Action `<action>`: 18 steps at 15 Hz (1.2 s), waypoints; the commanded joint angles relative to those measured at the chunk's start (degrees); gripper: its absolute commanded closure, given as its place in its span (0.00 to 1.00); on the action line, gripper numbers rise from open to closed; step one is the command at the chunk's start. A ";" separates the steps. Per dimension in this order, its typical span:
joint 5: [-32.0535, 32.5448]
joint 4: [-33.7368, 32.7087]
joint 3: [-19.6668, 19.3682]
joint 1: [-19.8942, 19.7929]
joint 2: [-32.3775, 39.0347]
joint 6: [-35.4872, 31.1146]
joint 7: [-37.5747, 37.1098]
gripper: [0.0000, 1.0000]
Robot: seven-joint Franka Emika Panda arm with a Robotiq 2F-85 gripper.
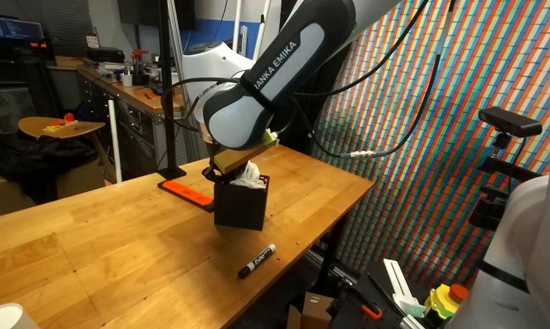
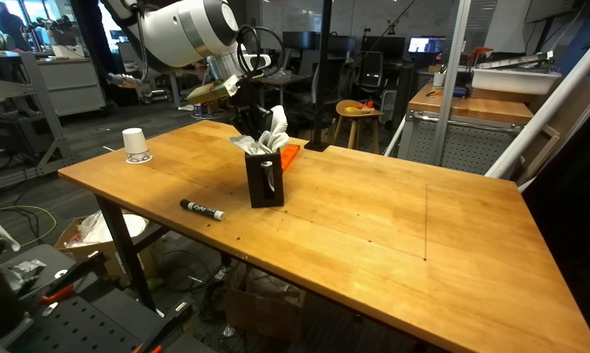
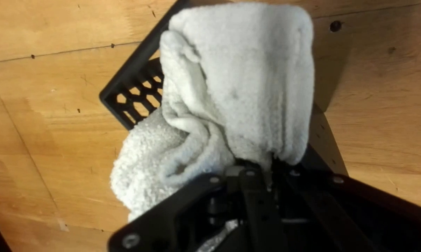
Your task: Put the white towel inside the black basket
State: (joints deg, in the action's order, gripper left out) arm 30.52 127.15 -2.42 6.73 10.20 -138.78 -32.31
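The black basket (image 1: 240, 206) stands upright on the wooden table; it also shows in an exterior view (image 2: 254, 182) and in the wrist view, where its rim (image 3: 130, 68) and mesh side stick out past the cloth. The white towel (image 1: 248, 177) is bunched in the basket's mouth. Folds rise above the rim in an exterior view (image 2: 277, 131), and some cloth shows through a slot in the side. In the wrist view the towel (image 3: 245, 77) covers most of the opening. My gripper (image 3: 268, 171) points down at the basket's top, its fingers close together around a pinch of towel. The fingertips are partly hidden.
A flat orange-red tool (image 1: 187, 193) lies beside the basket. A black marker (image 1: 256, 261) lies near the table edge (image 2: 324, 287). A white paper cup (image 2: 135, 143) stands upside down at a table end. A black post (image 1: 166, 91) rises at the table's far edge.
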 commanded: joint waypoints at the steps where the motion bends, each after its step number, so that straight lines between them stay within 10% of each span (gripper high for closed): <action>1: -0.70 -0.07 0.00 -0.20 -0.02 0.03 0.95 0.64; 2: -0.85 -0.07 -0.05 -0.30 -0.03 0.07 1.27 0.84; 8: -0.84 -0.10 -0.02 -0.29 -0.13 0.12 1.24 0.64; 9: -1.13 0.13 0.04 -0.33 -0.75 0.32 1.56 0.39; 18: -2.27 0.66 0.98 -0.84 -8.88 4.27 1.33 0.00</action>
State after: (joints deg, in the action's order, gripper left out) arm 29.70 127.18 -2.45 6.39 5.90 -136.88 -31.34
